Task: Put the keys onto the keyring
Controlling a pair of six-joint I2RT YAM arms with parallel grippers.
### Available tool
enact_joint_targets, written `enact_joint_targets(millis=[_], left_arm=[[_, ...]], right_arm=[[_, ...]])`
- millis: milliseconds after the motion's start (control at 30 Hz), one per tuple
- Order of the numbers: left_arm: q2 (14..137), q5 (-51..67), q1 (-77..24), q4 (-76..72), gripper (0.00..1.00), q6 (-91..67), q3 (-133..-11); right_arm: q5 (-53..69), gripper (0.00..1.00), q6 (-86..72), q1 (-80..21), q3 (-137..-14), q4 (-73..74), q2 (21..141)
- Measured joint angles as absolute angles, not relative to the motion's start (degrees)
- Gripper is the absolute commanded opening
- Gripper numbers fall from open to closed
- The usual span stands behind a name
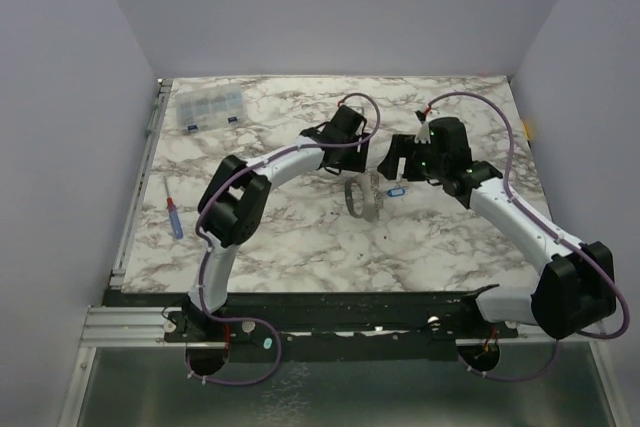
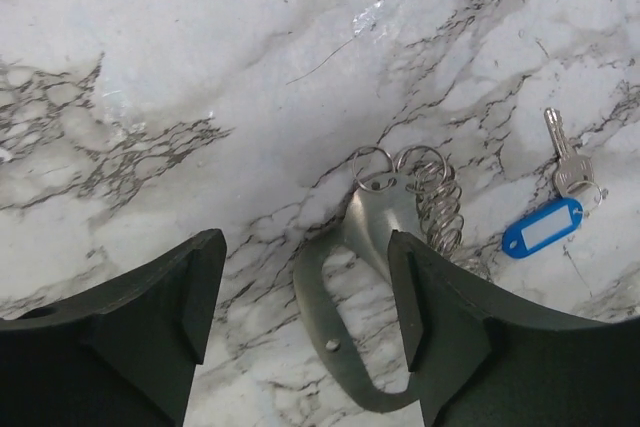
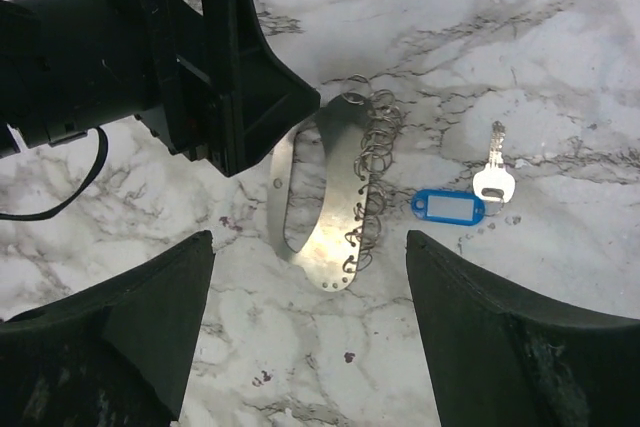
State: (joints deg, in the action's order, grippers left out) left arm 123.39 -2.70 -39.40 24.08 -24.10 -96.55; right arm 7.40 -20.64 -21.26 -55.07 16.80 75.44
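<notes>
The keyring (image 1: 365, 197) is a pale grey metal loop with several small wire rings along one edge, lying flat on the marble table. It shows in the left wrist view (image 2: 316, 319) and the right wrist view (image 3: 338, 237). A silver key (image 3: 494, 179) on a blue tag (image 3: 448, 205) lies just right of it, also in the left wrist view (image 2: 566, 163). My left gripper (image 2: 300, 267) is open over the loop's end, its right finger (image 2: 440, 327) overlapping the loop's edge. My right gripper (image 3: 310, 247) is open and empty, facing the keyring.
A clear compartment box (image 1: 210, 107) stands at the back left. A blue and red screwdriver (image 1: 174, 217) lies near the table's left edge. The left gripper's black fingers (image 3: 245, 77) fill the upper left of the right wrist view.
</notes>
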Motion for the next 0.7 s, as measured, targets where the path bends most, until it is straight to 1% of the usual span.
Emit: enact_joint_targets(millis=[67, 133, 167, 333, 500, 567, 700], left_arm=[[120.05, -3.44, -39.35, 22.63, 0.80, -22.98, -93.38], [117.08, -4.27, -39.38, 20.88, 0.81, -22.11, -90.50], [115.04, -4.89, -39.40, 20.05, 0.82, -21.63, -88.86], [105.47, -9.45, -39.05, 15.33, 0.83, -19.11, -80.90], [92.23, -15.77, -37.17, 9.72, 0.83, -15.42, -68.71], [87.33, -18.37, -36.25, 6.59, 0.86, -13.54, -63.96], [73.21, -24.84, -34.13, -2.04, 0.94, -8.60, -49.60]], right_arm=[[9.93, 0.88, -20.21, -21.26, -54.43, 15.86, 74.08], [12.60, 0.95, -19.88, -21.26, -53.71, 14.61, 72.40], [13.76, 0.96, -19.90, -21.26, -53.43, 14.00, 71.53], [15.35, 0.99, -20.56, -21.26, -53.06, 12.05, 67.33], [15.14, 1.00, -20.60, -21.26, -50.46, 8.75, 60.93], [14.50, 1.00, -20.97, -21.26, -48.93, 7.90, 58.15], [12.60, 1.00, -22.09, -21.26, -48.40, 7.25, 55.48]])
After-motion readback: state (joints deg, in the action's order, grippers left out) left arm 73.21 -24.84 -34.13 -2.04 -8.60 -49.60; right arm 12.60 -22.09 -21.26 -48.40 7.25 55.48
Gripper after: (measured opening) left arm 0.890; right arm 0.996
